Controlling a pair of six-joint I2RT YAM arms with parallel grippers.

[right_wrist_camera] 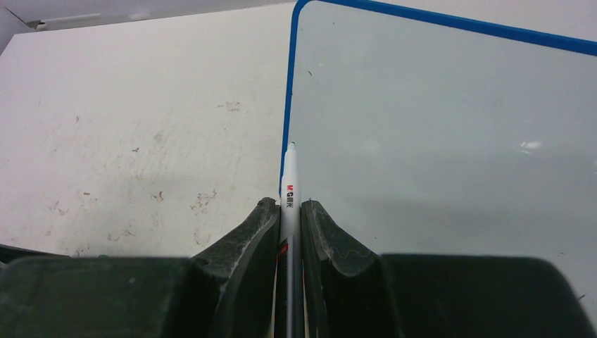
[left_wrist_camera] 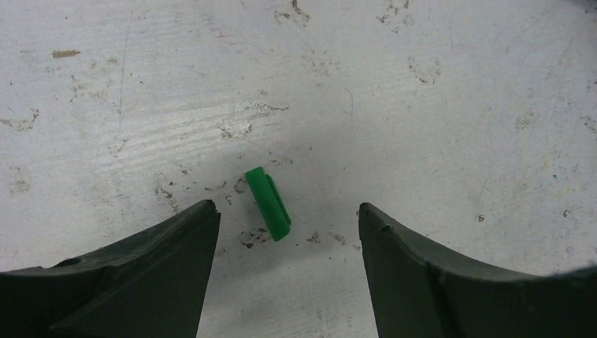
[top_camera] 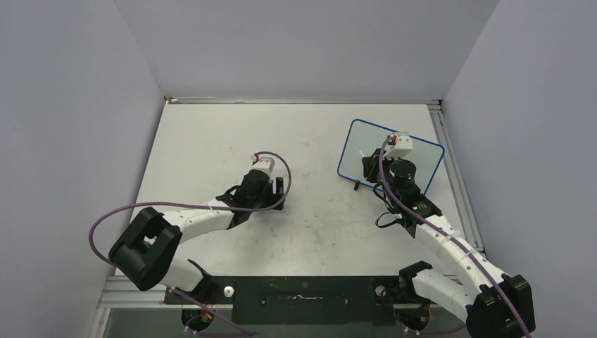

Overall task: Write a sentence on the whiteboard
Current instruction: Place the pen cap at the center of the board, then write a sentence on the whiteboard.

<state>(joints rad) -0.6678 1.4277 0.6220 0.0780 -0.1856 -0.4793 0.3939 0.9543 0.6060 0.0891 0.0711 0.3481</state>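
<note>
The whiteboard (top_camera: 360,144), glossy white with a thin blue rim, lies at the right of the table. In the right wrist view the whiteboard (right_wrist_camera: 436,127) has a blank face, and the sentence is out of view. My right gripper (right_wrist_camera: 289,205) is shut on a thin white marker (right_wrist_camera: 289,186), whose tip sits at the board's left blue rim. From above, the right gripper (top_camera: 371,167) hovers over the board's near-left part. My left gripper (left_wrist_camera: 287,208) is open, low over the table. A small green cap (left_wrist_camera: 267,203) lies on the table between its fingertips, touching neither.
The tabletop (top_camera: 211,141) is white, scuffed and stained. Grey walls close in the back and both sides. A metal rail (top_camera: 450,162) runs along the right edge beside the board. The left gripper (top_camera: 276,186) sits near the table's middle.
</note>
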